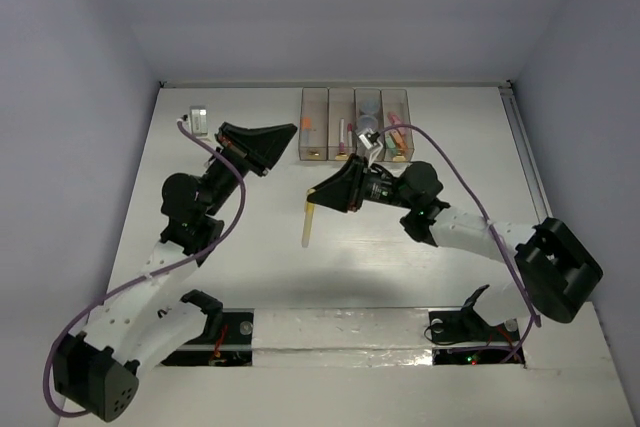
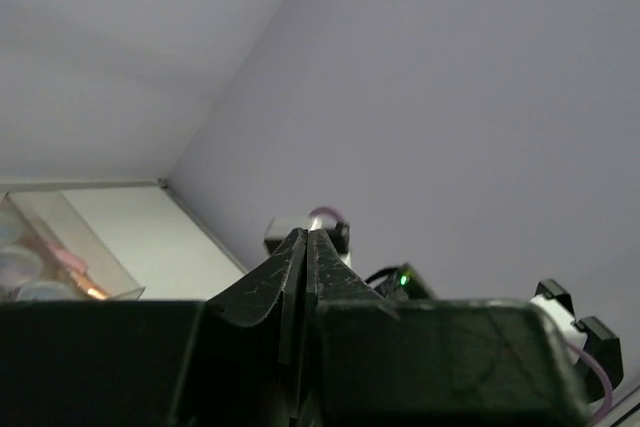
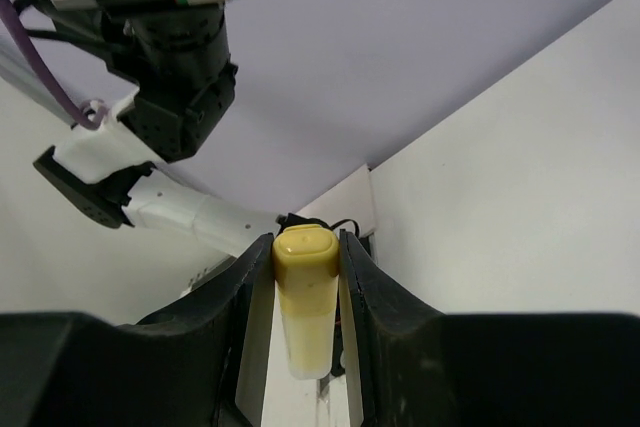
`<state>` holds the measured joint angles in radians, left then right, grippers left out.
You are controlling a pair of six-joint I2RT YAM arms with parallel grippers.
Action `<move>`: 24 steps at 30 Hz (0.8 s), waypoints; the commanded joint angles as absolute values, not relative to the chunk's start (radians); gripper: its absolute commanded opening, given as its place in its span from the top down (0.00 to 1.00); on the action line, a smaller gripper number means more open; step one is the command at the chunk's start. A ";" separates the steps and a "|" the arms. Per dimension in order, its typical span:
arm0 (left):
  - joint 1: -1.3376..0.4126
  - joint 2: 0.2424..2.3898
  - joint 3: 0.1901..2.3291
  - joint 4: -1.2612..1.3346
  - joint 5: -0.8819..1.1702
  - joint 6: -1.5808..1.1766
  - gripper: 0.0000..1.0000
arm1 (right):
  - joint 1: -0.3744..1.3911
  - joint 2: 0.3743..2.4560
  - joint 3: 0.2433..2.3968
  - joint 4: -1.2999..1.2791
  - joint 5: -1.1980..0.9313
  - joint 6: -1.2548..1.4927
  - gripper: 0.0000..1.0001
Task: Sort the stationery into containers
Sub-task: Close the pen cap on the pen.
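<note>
The four joined translucent bins (image 1: 329, 97) stand at the back centre of the table, and one corner shows in the left wrist view (image 2: 100, 257). They hold orange pieces (image 1: 308, 127), a pink marker (image 1: 342, 134), bluish rolls (image 1: 368, 132) and several coloured markers (image 1: 398, 137). My right gripper (image 1: 313, 195) (image 3: 306, 247) is in front of the bins, shut on a yellow marker (image 1: 308, 227) (image 3: 305, 297) that hangs below the jaws, above the table. My left gripper (image 1: 291, 130) (image 2: 306, 237) is shut and empty, just left of the bins.
A small silvery camera (image 1: 199, 119) sits on the left arm's wrist. The right arm's purple cable (image 1: 440, 162) arcs over the area in front of the right bins. Grey walls enclose the table on three sides.
</note>
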<state>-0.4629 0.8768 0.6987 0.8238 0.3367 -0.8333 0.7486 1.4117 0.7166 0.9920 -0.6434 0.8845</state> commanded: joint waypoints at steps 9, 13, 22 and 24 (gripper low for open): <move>-0.462 0.583 0.525 0.356 0.325 -0.666 0.52 | 0.658 1.373 0.784 0.991 -0.658 0.896 1.00; -0.462 0.545 0.457 0.288 0.382 -0.647 0.41 | 0.638 1.379 0.805 0.994 -0.669 0.907 1.00; -0.462 0.609 0.359 0.464 0.581 -0.690 0.33 | 0.620 1.411 0.839 1.043 -0.692 0.957 1.00; -0.462 0.621 0.353 0.500 0.606 -0.706 0.33 | 0.620 1.423 0.847 1.061 -0.703 0.976 1.00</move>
